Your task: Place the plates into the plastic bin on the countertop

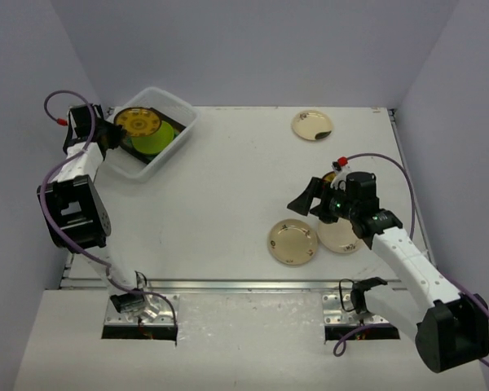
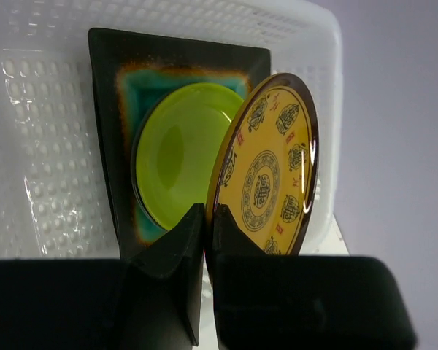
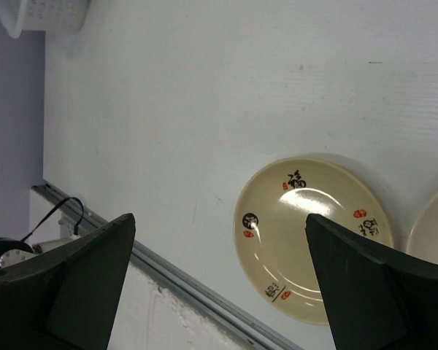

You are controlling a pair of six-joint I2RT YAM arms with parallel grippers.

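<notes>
left wrist: left hand (image 2: 207,216) clamped on mustard plate (image 2: 266,164), characters illegible; right wrist: right hand (image 3: 219,220) apart over cream plate (image 3: 314,237).

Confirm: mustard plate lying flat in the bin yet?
No. Tilted, the mustard-patterned plate has its rim pinched in the shut left gripper.

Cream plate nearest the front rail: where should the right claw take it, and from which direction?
Probably its raised rim, from above, one finger inside and one outside: the cream plate lies flat on the countertop, so nothing else offers purchase. Choose the rim's left side, away from the neighbouring plate crowding its right. The right claw is open.
</notes>
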